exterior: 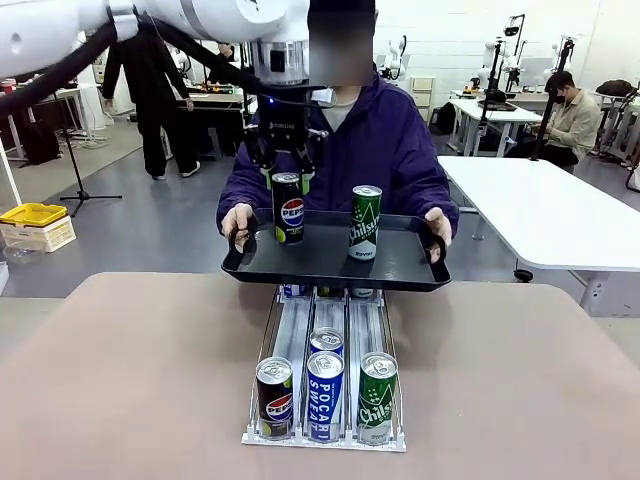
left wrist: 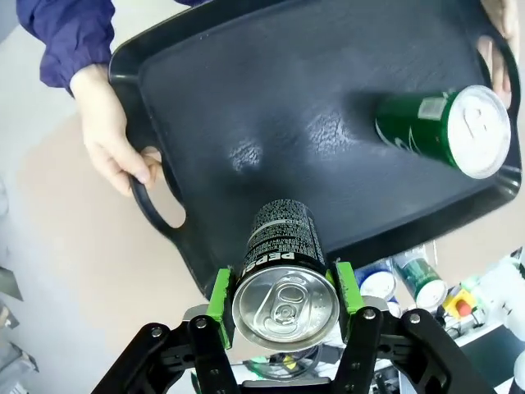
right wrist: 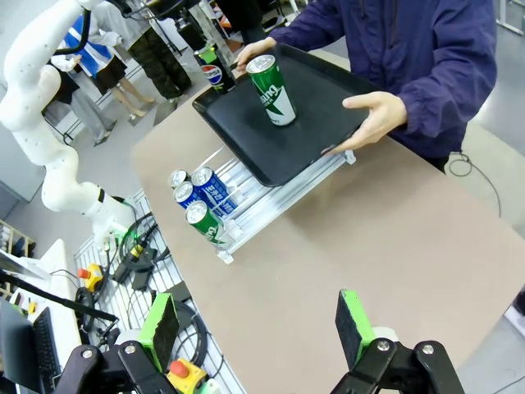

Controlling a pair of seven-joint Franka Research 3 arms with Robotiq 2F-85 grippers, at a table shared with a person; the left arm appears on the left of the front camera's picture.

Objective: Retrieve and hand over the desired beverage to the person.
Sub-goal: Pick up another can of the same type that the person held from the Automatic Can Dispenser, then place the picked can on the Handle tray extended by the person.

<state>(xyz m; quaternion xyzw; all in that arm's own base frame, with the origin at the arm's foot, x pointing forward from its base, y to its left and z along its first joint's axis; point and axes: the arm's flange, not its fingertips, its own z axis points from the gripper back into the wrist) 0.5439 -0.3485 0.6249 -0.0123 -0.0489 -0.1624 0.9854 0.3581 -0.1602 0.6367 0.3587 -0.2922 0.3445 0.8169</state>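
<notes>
My left gripper (exterior: 288, 178) is shut on a black Pepsi can (exterior: 289, 208), gripping it near the top with the green pads on either side (left wrist: 283, 271). The can stands upright over the left part of a black tray (exterior: 330, 270). I cannot tell whether its base touches the tray floor. The person (exterior: 385, 140) in the purple jacket holds the tray by both handles, above the table's far edge. A green Chilsung can (exterior: 364, 222) stands on the tray's right part. My right gripper (right wrist: 258, 328) hangs open and empty above the brown table, far from the tray (right wrist: 271, 156).
A slanted can rack (exterior: 320, 440) sits on the brown table below the tray, with Pepsi, Pocari Sweat and Chilsung cans at its front. A white table (exterior: 540, 210) stands at the right, a yellow crate (exterior: 32, 215) on the floor at the left. Other people are farther back.
</notes>
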